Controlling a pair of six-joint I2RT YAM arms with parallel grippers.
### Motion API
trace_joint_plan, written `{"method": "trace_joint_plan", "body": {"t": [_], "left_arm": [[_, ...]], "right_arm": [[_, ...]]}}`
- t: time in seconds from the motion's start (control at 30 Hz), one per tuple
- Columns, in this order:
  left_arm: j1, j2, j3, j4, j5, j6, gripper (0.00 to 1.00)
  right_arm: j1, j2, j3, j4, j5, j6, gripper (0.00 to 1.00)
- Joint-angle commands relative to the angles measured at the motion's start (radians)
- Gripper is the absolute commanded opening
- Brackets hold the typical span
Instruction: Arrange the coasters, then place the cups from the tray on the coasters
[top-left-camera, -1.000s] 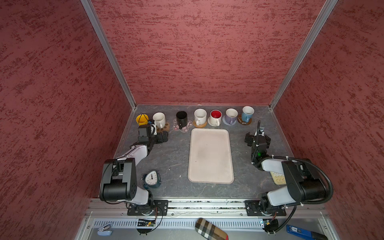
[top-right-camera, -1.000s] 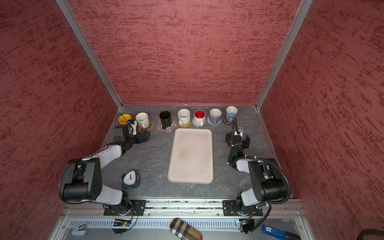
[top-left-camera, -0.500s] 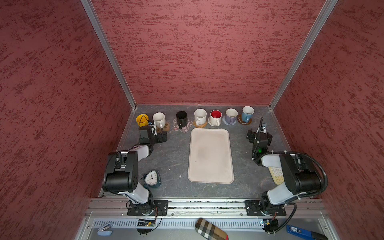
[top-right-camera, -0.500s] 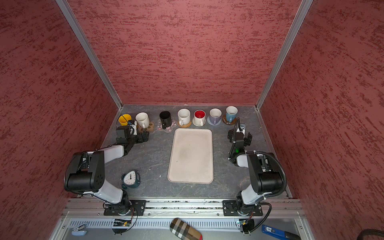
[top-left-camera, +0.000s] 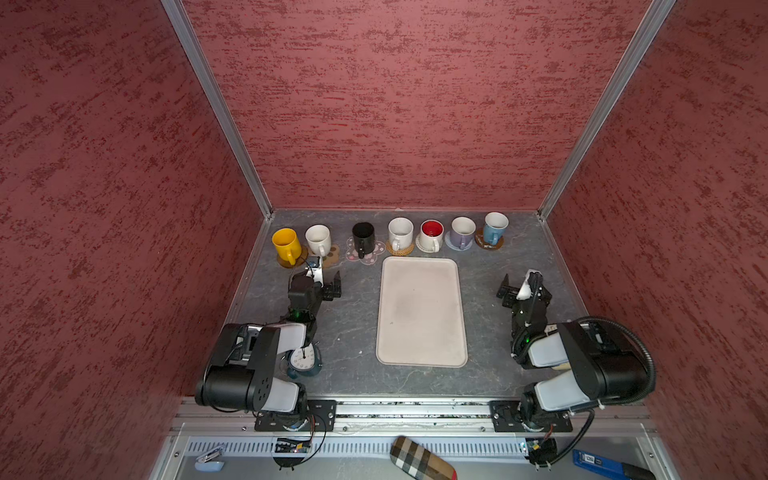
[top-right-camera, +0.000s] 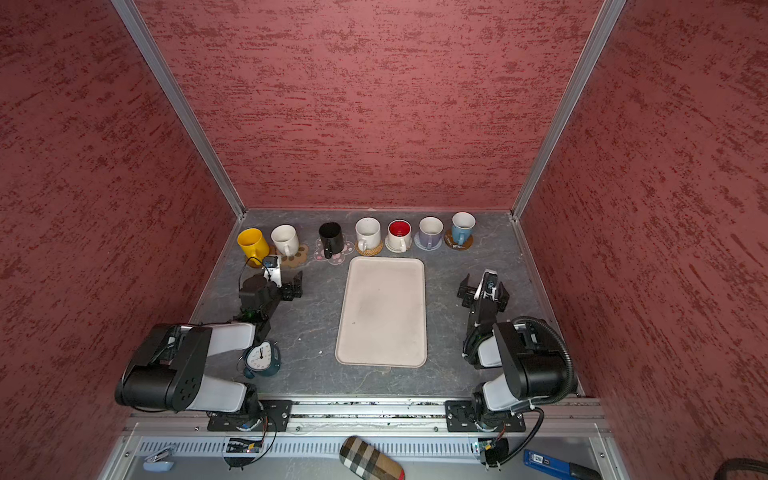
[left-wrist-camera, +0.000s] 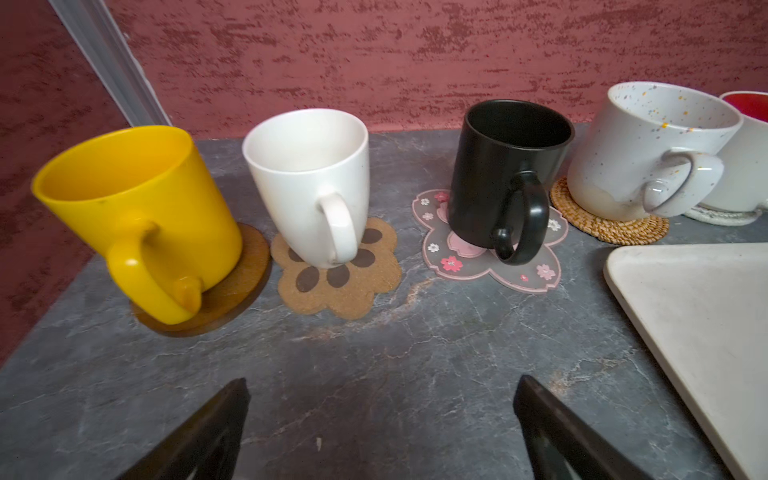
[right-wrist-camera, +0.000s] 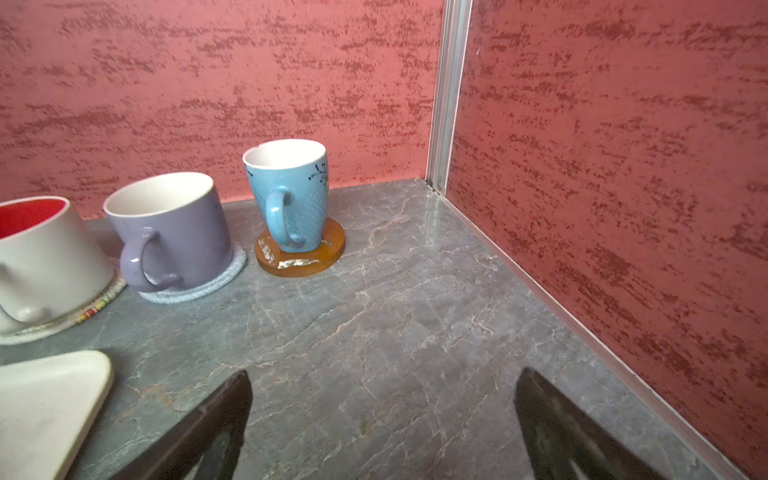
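- The large flat beige rectangular tray (top-left-camera: 420, 311) lies bare in the middle of the grey marbled surface (top-left-camera: 353, 324), its long axis running from the robot's side towards the back wall.
- All seven cups stand upright in a row along that wall, one per coaster:
- yellow mug (left-wrist-camera: 137, 195) on a brown disc (left-wrist-camera: 232, 291);
- plain white mug (left-wrist-camera: 311, 178) on the tan paw-shaped mat (left-wrist-camera: 345, 291);
- black mug (left-wrist-camera: 498, 174) on the pink flower-shaped mat (left-wrist-camera: 528, 270);
- speckled white mug (left-wrist-camera: 640, 153) on the woven rattan round (left-wrist-camera: 611, 228);
- red-lined white mug (right-wrist-camera: 37, 249) on a whitish woven round (right-wrist-camera: 83, 316);
- lavender mug (right-wrist-camera: 174, 232) on a grey-lavender round (right-wrist-camera: 199, 286);
- light blue mug (right-wrist-camera: 291, 195) on a second brown disc (right-wrist-camera: 303, 262).
- Handles face roughly frontward.
- The task looks finished.
- The left end effector (left-wrist-camera: 382, 380) and right end effector (right-wrist-camera: 382, 374) are spread wide and hold nothing, low over bare surface on either side of the tray.
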Motion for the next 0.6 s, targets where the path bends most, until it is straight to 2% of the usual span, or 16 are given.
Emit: {"method": "trace_joint_plan", "body": {"t": [0.0,0.13,0.2,0.23,0.37,0.47,0.57], "left_arm": [[-0.018,-0.003,-0.068,0.237,-0.059,0.031,1.00],[-0.060,0.088,-0.143,0.488,-0.159,0.054,1.00],[-0.065,0.141,-0.157,0.581,-0.168,0.060,1.00],[-0.058,0.138,-0.156,0.573,-0.158,0.053,1.00],[0.005,0.055,-0.090,0.340,-0.052,0.007,1.00],[0.033,0.013,0.025,0.093,-0.041,-0.024,1.00],[0.060,0.029,0.163,-0.150,-0.006,-0.043,1.00]], "right_arm": [[0.009,0.024,-0.020,0.197,-0.034,-0.044,0.99],[0.025,0.057,-0.058,0.302,-0.047,-0.067,0.99],[0.031,0.063,-0.067,0.313,-0.065,-0.077,0.99],[0.034,0.064,-0.068,0.314,-0.067,-0.080,0.99],[0.034,0.069,-0.063,0.311,-0.065,-0.079,0.99],[0.033,0.075,-0.045,0.300,-0.061,-0.083,0.99],[0.015,0.035,0.002,0.163,-0.083,-0.061,0.99]]}}
